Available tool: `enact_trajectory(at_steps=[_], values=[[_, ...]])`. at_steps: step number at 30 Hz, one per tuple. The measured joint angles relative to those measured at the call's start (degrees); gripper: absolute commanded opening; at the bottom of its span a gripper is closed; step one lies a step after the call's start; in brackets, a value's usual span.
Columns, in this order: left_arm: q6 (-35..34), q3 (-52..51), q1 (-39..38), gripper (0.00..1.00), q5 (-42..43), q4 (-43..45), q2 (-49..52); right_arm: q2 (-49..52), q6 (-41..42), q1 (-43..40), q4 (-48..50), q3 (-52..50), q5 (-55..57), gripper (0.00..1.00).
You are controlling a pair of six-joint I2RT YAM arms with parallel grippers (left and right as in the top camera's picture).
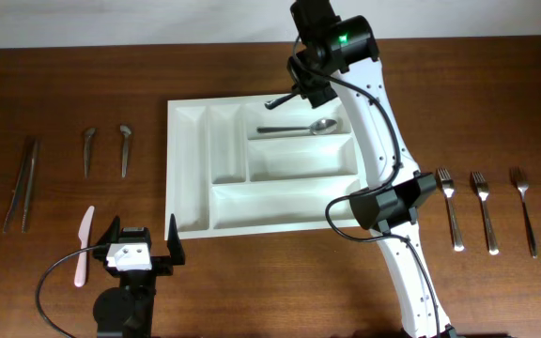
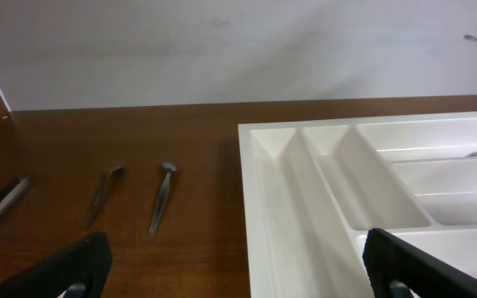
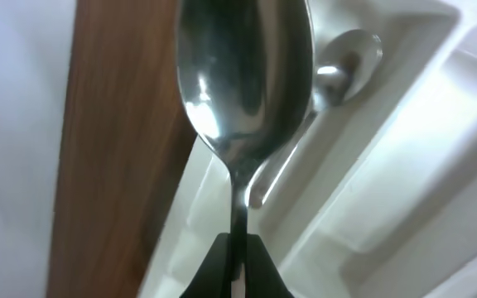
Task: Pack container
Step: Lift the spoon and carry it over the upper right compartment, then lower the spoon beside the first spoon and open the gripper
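My right hand [image 1: 294, 94] is clamped on the handle of a polished steel spoon [image 3: 247, 74], held above the upper edge of the large white plastic cutlery tray [image 1: 189, 178]. The tray lies in the middle of the brown wooden counter [image 1: 64, 84]. My left hand [image 1: 142, 233] waits at lower left of the overhead view, just off the tray's lower left corner, its fingers spread wide and holding nothing.

I judge the step to be laying this spoon in the top long compartment, next to the steel spoon already lying there [image 1: 299, 128]. To do it well, I should turn the spoon until its length runs along the compartment, with the bowl toward the same end as its neighbour. It needs to clear the divider wall and go down low before I let go, so it neither bounces out nor lands across the rim. Nesting it beside the other spoon rather than on top will keep the pile flat.

My count:
- **Tray:** one, with five compartments.
- **Spoons:** two, one held and one packed.
- **Steel forks:** three, in a row at right [image 1: 483, 211].
- **Short metal pieces with bent heads:** two, at upper left [image 1: 88, 150].
- **Long slim metal pieces:** two, side by side at far left [image 1: 22, 183]. I cannot tell whether they are joined.
- **Pale pink plastic knife:** one, at lower left [image 1: 84, 246].
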Motion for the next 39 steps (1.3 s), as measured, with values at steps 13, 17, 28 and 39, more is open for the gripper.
enact_trajectory(at_steps=[13,17,28,39], values=[[0.0,0.0,0.0,0.99,0.0,0.0,0.0,0.0,12.5,-0.2,7.3,-11.3,1.6,0.04],[0.0,0.0,0.0,0.99,0.0,0.0,0.0,0.0,13.1,-0.2,7.4,-15.0,1.7,0.04],[0.0,0.0,0.0,0.99,0.0,0.0,0.0,0.0,13.2,-0.2,8.6,-20.9,1.7,0.05],[0.0,0.0,0.0,0.99,0.0,0.0,0.0,0.0,13.6,-0.2,11.9,-21.4,1.7,0.33]])
